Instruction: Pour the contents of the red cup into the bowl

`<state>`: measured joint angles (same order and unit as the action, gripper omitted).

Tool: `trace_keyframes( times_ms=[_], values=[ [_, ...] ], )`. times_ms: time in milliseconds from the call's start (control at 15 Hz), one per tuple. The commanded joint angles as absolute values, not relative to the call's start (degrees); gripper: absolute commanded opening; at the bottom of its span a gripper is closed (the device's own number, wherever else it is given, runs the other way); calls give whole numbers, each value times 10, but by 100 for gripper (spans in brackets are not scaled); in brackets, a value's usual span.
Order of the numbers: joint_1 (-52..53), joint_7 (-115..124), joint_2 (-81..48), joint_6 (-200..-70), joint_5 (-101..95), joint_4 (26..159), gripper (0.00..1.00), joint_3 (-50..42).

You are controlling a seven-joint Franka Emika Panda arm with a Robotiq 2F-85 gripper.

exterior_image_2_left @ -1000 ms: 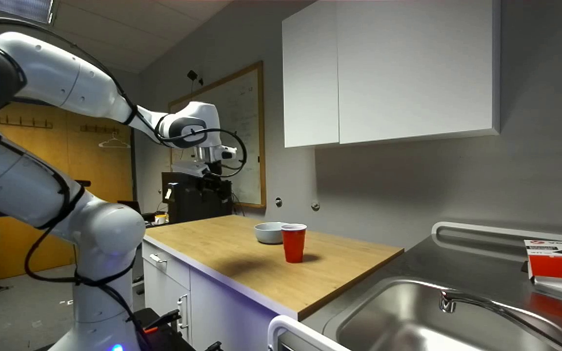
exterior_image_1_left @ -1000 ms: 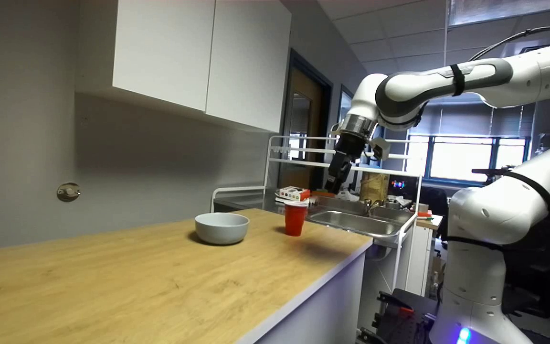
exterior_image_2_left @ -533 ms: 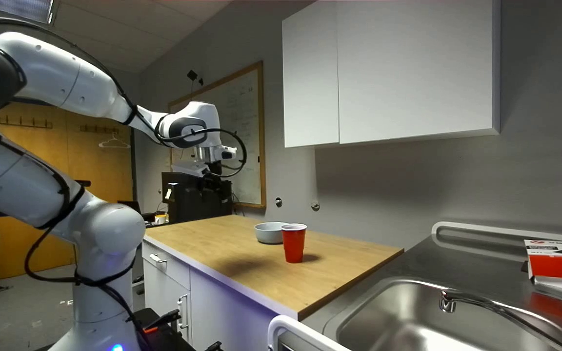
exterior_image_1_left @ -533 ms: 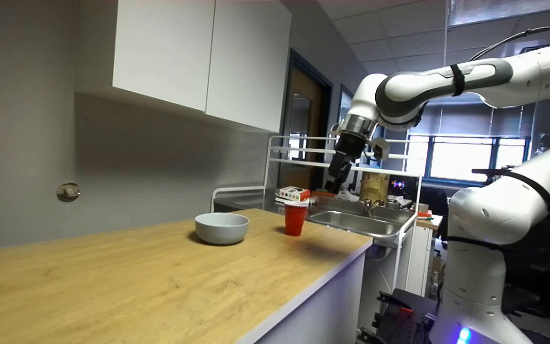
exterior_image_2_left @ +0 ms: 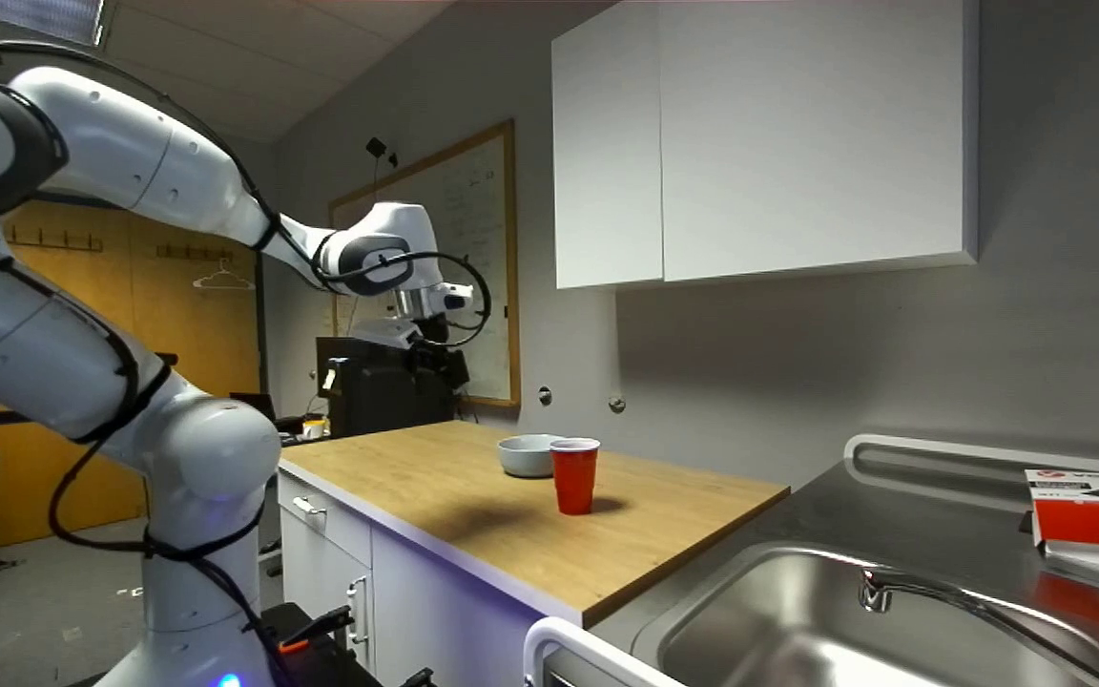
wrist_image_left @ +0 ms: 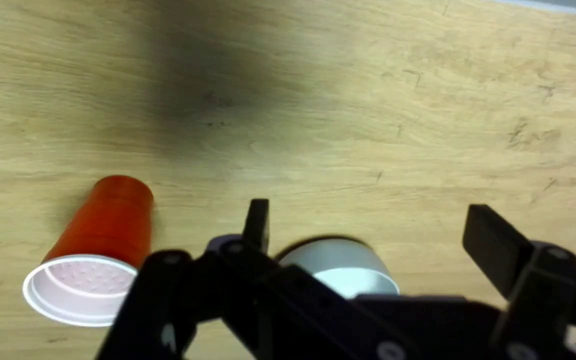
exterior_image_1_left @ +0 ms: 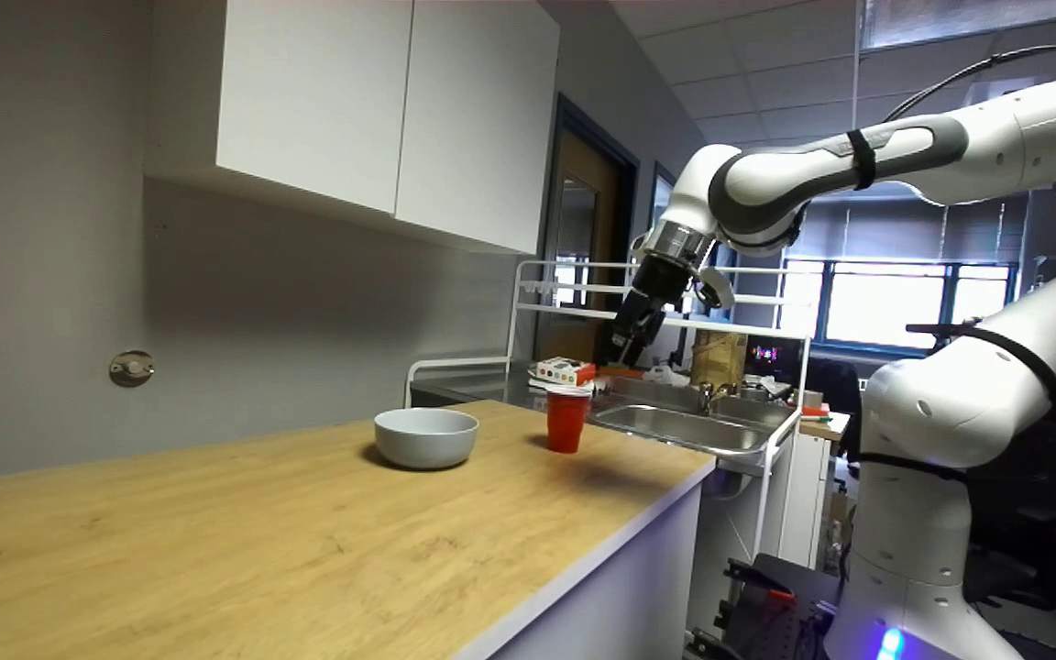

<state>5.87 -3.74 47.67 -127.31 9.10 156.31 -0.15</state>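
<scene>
Wrist view: the robot's black hand [wrist_image_left: 370, 232] hangs above a pale wood-grain worktop [wrist_image_left: 418, 125], its 2 fingertips [wrist_image_left: 490, 245] spread wide apart. Left of them in that frame stands a red plastic cup [wrist_image_left: 105, 232], its white rim and white interior turned toward the camera; whether the dotted patch inside is contents or the cup's own bottom cannot be told. A pale grey bowl [wrist_image_left: 335, 260] shows past the gap between the fingertips, partly hidden by the hand's dark linkage. Cup and bowl rest upright on the worktop in both exterior views, the hand in the air, apart from both. In an exterior view, bare wood separates the cup [exterior_image_1_left: 566, 423] from the bowl [exterior_image_1_left: 425, 440], which is wider and lower. A white Panda arm [exterior_image_2_left: 192, 176] reaches in above the worktop. A stainless-steel sink [exterior_image_2_left: 778, 611] with a chrome faucet [exterior_image_2_left: 941, 593] lies beside the worktop's end, and a red-and-white box [exterior_image_2_left: 1098, 520] sits near the faucet. A white 2-door wall cabinet [exterior_image_2_left: 769, 143] hangs overhead, and a wood-framed whiteboard [exterior_image_2_left: 468, 210] is mounted behind the arm.
</scene>
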Motion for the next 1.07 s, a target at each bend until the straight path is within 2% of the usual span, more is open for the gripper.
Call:
trace_keyframes(
  times_ms=[0,467,1000],
  values=[
    [23,-4,421,-1336,66,1531,100,13],
    [-64,84,325,-1429,9,1466,100,26],
    [-140,180,194,-1422,-61,1378,100,19]
  ],
)
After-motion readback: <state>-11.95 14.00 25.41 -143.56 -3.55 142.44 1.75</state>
